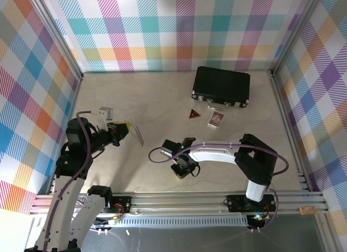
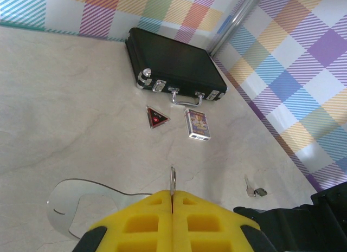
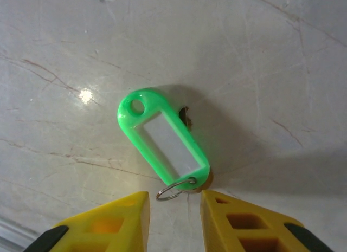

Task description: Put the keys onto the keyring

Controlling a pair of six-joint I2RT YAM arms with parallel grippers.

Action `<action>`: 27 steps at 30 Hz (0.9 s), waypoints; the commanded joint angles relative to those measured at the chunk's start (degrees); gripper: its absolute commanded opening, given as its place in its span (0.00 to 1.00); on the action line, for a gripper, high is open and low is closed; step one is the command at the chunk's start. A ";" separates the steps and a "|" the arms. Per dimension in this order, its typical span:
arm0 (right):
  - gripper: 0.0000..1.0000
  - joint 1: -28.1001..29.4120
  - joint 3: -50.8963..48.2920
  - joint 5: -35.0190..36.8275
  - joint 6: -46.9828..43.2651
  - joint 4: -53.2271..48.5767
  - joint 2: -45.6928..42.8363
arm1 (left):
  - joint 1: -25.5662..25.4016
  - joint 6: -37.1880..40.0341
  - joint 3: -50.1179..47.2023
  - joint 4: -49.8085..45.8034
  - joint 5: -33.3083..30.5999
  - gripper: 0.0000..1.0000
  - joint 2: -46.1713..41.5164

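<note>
Green tag (image 3: 162, 146) lies btwn parted R jaws; L jaws clench keyring (image 2: 172, 179).

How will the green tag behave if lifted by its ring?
Probably light: the green tag looks like thin plastic. Likely to dangle and swing, hung from a thin wire ring at one end. Flat on the smooth table, it may slide if nudged.

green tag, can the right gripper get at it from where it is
Probably yes. The right gripper stands open, one finger on either side of the small wire ring at the end of the green tag, with only bare table between. The tag lies flat, so pinching it may be fiddly.
</note>
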 commanded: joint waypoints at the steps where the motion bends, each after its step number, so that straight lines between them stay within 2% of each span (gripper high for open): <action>1: 0.28 0.38 1.36 1.57 0.48 -1.36 0.57 | 0.86 0.82 0.02 1.15 0.99 0.00 -0.85; 23: 0.08 0.36 1.18 5.41 -0.74 -2.57 -0.52 | 0.92 0.64 -0.14 1.30 1.15 0.00 -1.05; 27: 0.08 0.39 0.94 5.90 -1.39 -2.72 -1.27 | 0.90 0.43 -0.14 1.45 1.24 0.00 -1.02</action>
